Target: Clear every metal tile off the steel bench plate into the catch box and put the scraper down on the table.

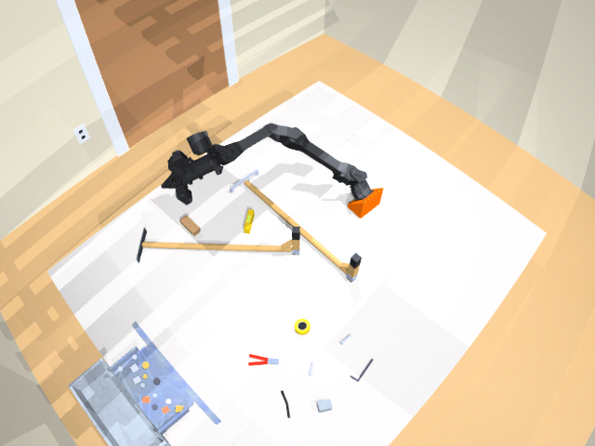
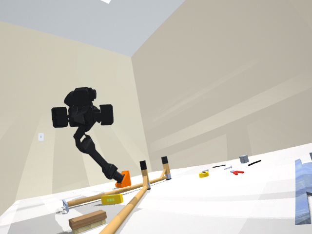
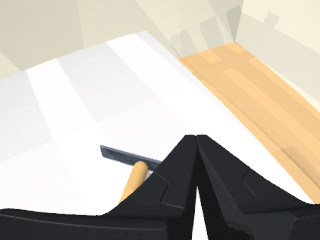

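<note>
My gripper (image 1: pixel 165 185) (image 2: pixel 77 117) (image 3: pixel 195 144) is shut and empty, raised above the table beyond the brown brush block. The long scraper (image 1: pixel 216 246) (image 2: pixel 126 211) (image 3: pixel 134 182), a wooden handle with a dark flat blade, lies on the table. Its upright black-topped grip stands at the other end. In the wrist view its blade is partly hidden behind the fingers. The bluish steel plate (image 1: pixel 170 384) (image 2: pixel 302 204) carries several small tiles, white, orange, yellow and dark. The grey catch box (image 1: pixel 105 403) adjoins the plate's far end.
A second long-handled tool (image 1: pixel 273 206) (image 2: pixel 87 198) with a pale head lies beside the scraper. The brush block (image 1: pixel 190 224) (image 2: pixel 87 220) and a yellow level (image 1: pixel 248 220) (image 2: pixel 112 199) lie near. A tape roll (image 1: pixel 302 326) (image 2: pixel 204 174), red pliers (image 1: pixel 257 360) (image 2: pixel 236 172) and small parts lie farther off.
</note>
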`<state>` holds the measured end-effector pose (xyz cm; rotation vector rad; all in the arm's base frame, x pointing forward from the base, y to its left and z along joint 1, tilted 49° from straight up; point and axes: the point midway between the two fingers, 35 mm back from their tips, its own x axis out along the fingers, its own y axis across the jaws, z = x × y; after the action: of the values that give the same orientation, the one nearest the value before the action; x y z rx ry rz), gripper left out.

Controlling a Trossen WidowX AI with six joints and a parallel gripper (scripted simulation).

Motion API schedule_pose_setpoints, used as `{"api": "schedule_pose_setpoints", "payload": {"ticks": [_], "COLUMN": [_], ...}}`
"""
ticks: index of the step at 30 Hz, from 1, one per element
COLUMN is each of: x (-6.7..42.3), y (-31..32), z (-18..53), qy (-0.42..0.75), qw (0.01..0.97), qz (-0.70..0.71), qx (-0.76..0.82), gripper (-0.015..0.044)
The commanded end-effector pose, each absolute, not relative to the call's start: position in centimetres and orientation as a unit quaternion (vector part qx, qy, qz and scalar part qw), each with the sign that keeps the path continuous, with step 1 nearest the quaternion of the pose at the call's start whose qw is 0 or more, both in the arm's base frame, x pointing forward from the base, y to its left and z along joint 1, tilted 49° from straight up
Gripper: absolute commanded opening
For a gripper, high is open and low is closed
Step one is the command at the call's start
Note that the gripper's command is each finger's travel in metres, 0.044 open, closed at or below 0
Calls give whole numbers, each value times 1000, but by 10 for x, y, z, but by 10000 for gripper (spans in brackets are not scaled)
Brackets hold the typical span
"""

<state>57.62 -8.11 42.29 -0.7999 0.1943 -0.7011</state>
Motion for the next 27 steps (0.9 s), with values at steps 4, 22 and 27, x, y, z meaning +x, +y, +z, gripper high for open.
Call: {"api": "schedule_pose_setpoints", "payload": {"ticks": [4,22,27], "x": [591,609,612], "y": [-90,-107,-116], "z": [394,353,345], "qy": [103,117,116], "qw": [866,879,879], "qz": [-327,-321,-322], "qx": [-363,-332,-332], "gripper": [0,0,0]}}
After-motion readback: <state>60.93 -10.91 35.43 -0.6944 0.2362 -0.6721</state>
